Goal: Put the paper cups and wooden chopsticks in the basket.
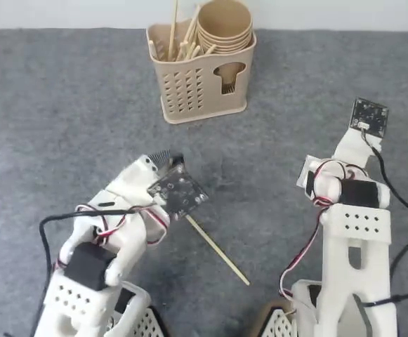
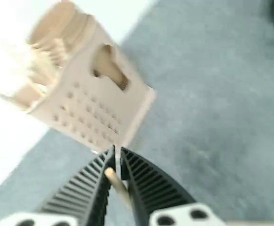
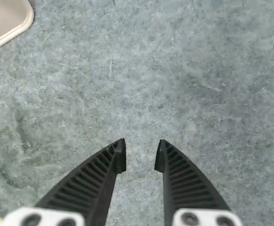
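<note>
A beige slotted basket (image 1: pixel 202 88) stands at the back of the grey mat, with stacked paper cups (image 1: pixel 224 28) and several wooden chopsticks (image 1: pixel 179 35) inside it. My left gripper (image 2: pixel 114 157) is shut on one wooden chopstick (image 2: pixel 117 186), and the basket (image 2: pixel 87 106) lies ahead of its tips. From above, another chopstick (image 1: pixel 218 250) lies loose beside the left arm (image 1: pixel 147 200) toward the mat's front. My right gripper (image 3: pixel 140 155) hangs open over bare mat, nothing between its fingers. The right arm (image 1: pixel 347 203) stands at the right side.
Grey carpet-like mat (image 1: pixel 63 112) covers the table. A white wall edge runs behind the basket. A corner of the basket (image 3: pixel 4 21) shows at the edge of the right wrist view.
</note>
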Controlling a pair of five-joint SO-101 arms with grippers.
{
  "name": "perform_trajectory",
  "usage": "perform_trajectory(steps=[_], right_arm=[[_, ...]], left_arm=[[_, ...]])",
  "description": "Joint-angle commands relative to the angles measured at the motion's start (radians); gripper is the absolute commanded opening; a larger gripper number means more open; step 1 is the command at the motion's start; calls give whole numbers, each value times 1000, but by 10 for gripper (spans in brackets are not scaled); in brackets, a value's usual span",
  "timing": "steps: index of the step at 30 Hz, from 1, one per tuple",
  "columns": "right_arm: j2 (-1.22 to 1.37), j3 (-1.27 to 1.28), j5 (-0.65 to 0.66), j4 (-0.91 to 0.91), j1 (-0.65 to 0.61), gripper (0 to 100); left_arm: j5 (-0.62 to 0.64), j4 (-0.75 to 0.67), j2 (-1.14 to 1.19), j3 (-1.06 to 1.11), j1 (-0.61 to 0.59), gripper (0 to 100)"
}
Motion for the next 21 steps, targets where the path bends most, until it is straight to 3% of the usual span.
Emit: perform_trajectory(steps=[1, 5, 11, 21], right_arm=[[7, -60, 12, 8, -12, 116], [7, -38, 12, -7, -13, 116], [-2, -17, 12, -31, -24, 116], [-4, -12, 12, -27, -24, 116]], left_arm=[[54, -249, -32, 79, -60, 12], [104, -288, -51, 68, -92, 12], [104, -212, -44, 87, -84, 12], [175, -341, -44, 68, -189, 10]])
